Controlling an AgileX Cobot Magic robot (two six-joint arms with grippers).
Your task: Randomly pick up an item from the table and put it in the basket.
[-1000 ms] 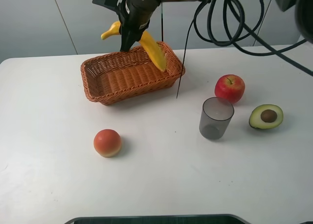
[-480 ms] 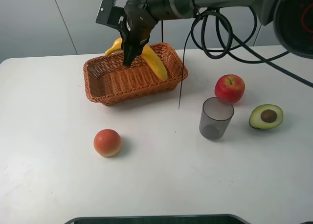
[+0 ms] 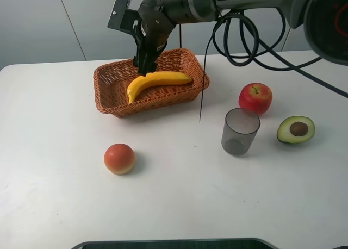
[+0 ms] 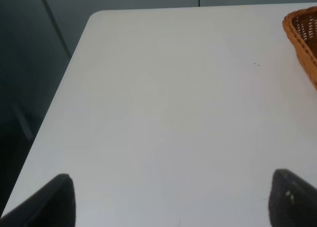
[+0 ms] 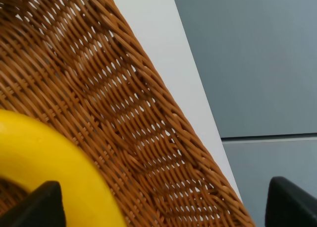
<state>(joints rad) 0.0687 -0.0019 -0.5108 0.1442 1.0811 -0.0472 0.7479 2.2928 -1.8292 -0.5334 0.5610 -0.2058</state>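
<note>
The yellow banana (image 3: 155,81) lies flat inside the orange-brown wicker basket (image 3: 109,99) at the back of the white table (image 3: 179,194). My right gripper (image 3: 143,67) hangs just above the banana's middle, open and holding nothing. In the right wrist view the banana (image 5: 44,157) rests on the basket's woven floor, and the gripper (image 5: 168,207) has its tips wide apart. My left gripper (image 4: 173,199) is open and empty over bare table (image 4: 163,103), with the basket's corner (image 4: 303,33) at the edge of that view.
A red apple (image 3: 255,98), a grey translucent cup (image 3: 240,131) and an avocado half (image 3: 296,129) stand to the right. A round orange-pink fruit (image 3: 119,159) sits in front of the basket. A thin black cable (image 3: 201,97) hangs beside the basket's right end.
The banana was held tilted over the basket in my right gripper. The gripper has let go, and the banana now lies flat inside the basket.
</note>
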